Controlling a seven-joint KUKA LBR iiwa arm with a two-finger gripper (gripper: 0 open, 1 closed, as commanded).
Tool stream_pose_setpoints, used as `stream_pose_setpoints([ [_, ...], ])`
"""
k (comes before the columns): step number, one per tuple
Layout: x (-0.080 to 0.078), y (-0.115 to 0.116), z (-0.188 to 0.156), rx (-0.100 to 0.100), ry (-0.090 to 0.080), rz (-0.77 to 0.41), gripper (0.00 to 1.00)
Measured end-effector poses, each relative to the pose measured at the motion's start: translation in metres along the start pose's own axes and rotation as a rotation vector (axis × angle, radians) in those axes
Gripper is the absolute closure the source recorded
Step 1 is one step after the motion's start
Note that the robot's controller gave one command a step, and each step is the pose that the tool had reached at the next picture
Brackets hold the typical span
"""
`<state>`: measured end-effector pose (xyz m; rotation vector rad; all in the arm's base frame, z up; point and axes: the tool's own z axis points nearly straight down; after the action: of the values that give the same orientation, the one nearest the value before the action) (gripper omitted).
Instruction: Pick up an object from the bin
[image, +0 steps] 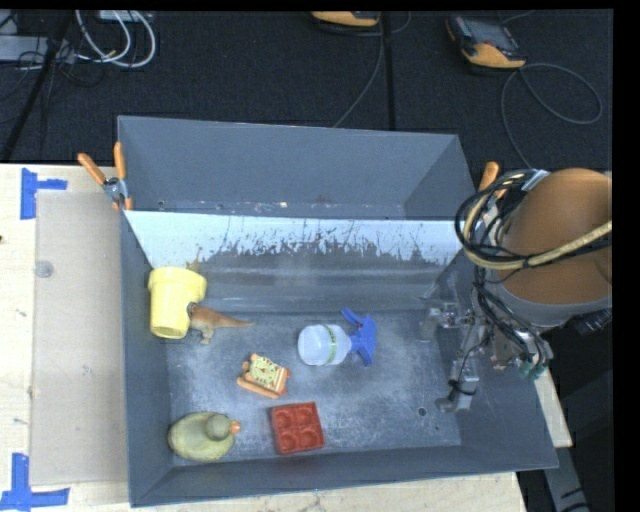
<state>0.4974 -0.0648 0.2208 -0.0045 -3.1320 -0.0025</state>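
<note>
My jaws hang low over a bare patch of the bin (300, 175) floor, close to its right wall, and nothing sits between them that I can see. Whether they are spread or pressed together I cannot tell. My orange wrist cover (560, 240) and a loop of black cables (485, 225) rise above the bin's right edge.

The nearest thing to me is a white spray bottle (330, 345) with a blue trigger head, lying on its side near the middle of the floor, well apart from my jaws. Past it, toward the front edge, lie a small orange block (264, 375) with a green printed face, too small to read, and a red square brick (297, 427) with round dimples. A yellow-green rubber duck (203, 437) with an orange beak sits in the front left corner. Against the left wall a yellow cup (175, 300) lies on its side, and a small tan dinosaur (215, 322) stands just beside it.

The bin is grey metal; its floor is speckled and scuffed, and pale scratches streak the foot of the back wall. Beyond the back edge lies dark flooring (250, 70) with loose cords trailing across it.
</note>
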Motion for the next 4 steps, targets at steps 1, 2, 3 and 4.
stream_pose_setpoints([
  [1, -0.002, 0.0, -0.004, 0.001, -0.008, -0.002, 0.0],
  [2, -0.024, 0.003, 0.024, 0.003, -0.018, -0.031, 0.0],
  [3, -0.043, 0.03, 0.064, 0.001, -0.004, -0.002, 0.0],
  [4, -0.048, 0.061, 0.084, 0.001, -0.01, 0.029, 0.0],
])
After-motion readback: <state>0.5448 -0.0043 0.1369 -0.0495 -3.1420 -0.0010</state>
